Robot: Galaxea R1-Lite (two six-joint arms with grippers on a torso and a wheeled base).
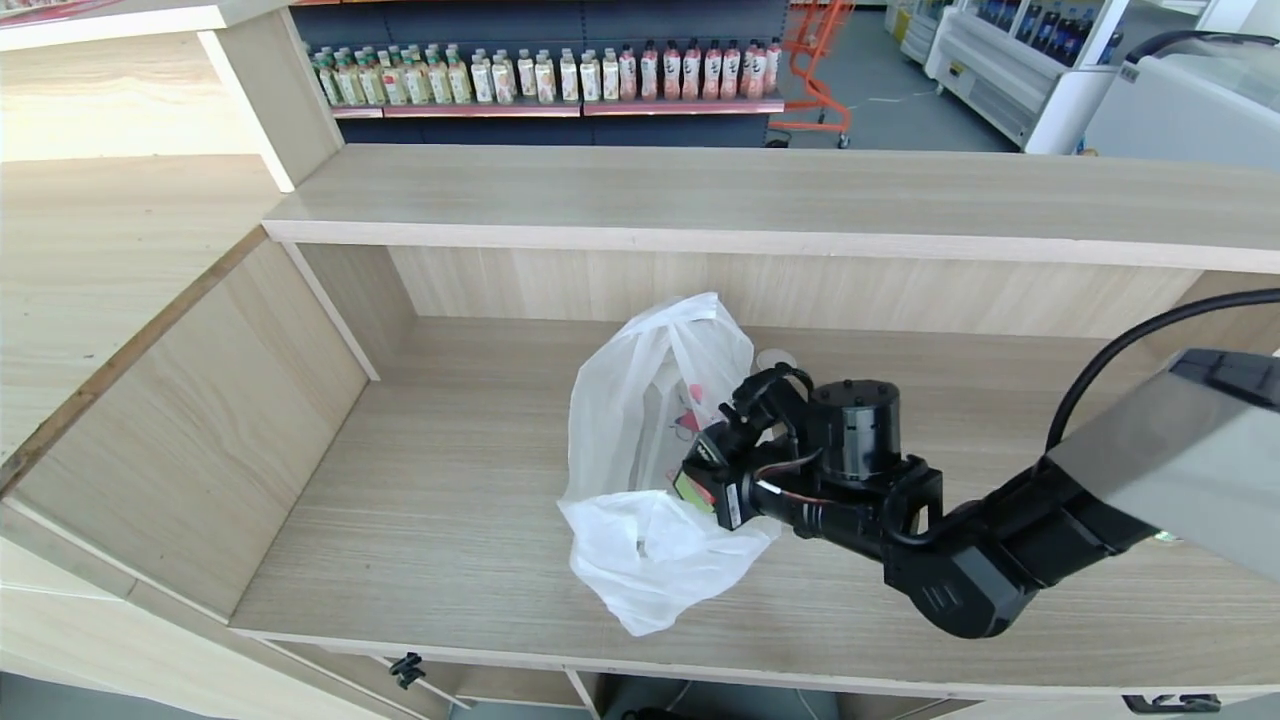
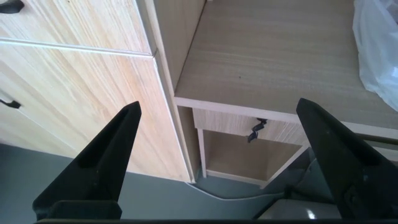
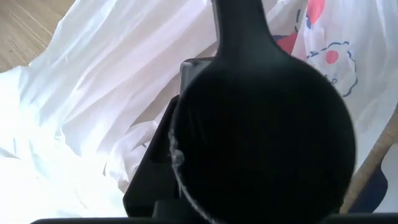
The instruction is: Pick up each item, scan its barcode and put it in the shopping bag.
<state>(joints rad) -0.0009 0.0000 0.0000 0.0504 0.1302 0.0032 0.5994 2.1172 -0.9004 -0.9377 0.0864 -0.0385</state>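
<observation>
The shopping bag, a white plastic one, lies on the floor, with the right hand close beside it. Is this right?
Not quite. The shopping bag is white plastic and the right hand is close beside it, but it lies on the wooden counter, not on the floor. The head view shows this.

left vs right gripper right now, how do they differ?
Left gripper hangs beyond the front edge of the counter, above the floor; right gripper is at the shopping bag on the counter. Left gripper is open and empty; right gripper has a dark rounded thing close before its camera, grip unclear. Both are black.
</observation>
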